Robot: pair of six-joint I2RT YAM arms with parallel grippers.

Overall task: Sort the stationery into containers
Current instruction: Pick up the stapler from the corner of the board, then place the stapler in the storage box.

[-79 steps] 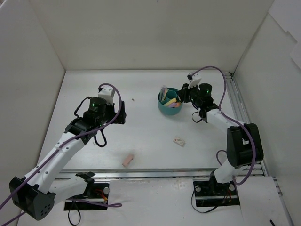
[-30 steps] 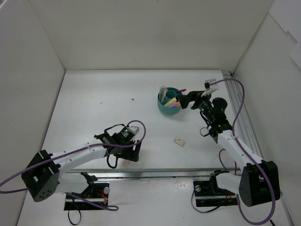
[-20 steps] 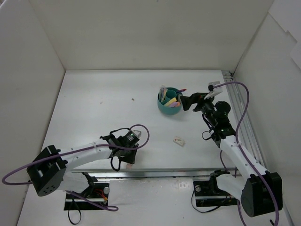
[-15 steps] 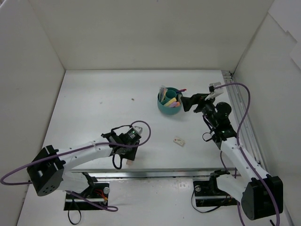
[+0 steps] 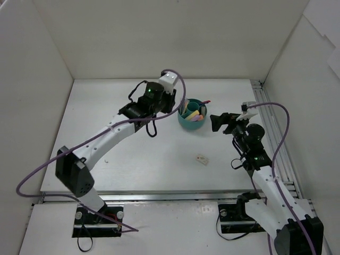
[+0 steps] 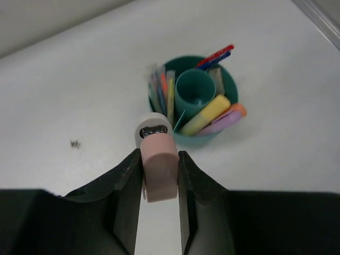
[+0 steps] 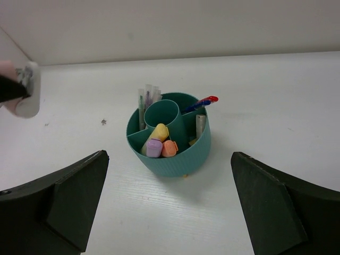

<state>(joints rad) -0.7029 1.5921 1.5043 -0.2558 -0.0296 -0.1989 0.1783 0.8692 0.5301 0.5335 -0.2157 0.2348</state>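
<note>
1. Left gripper (image 6: 159, 159): jaws clamped on a pink stapler (image 6: 159, 172), held just beside the teal cup (image 6: 197, 139).
2. Right gripper (image 5: 215, 122): jaws spread wide, holding nothing, facing the cup.
3. Teal cup: yellow, purple and orange highlighters (image 6: 204, 115) share one compartment; red and blue pens (image 6: 215, 56) lean over the rim.
4. Beige eraser (image 5: 202, 159): flat on the bench (image 5: 133, 154), well apart from the cup.

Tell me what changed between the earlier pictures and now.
The left gripper dropped to the pink stapler at the table's near edge, took hold of it and carried it across to just short of the teal cup. The right gripper, open, backed away from the cup toward the right. The cup and the small pale eraser in mid-table stayed put.
</note>
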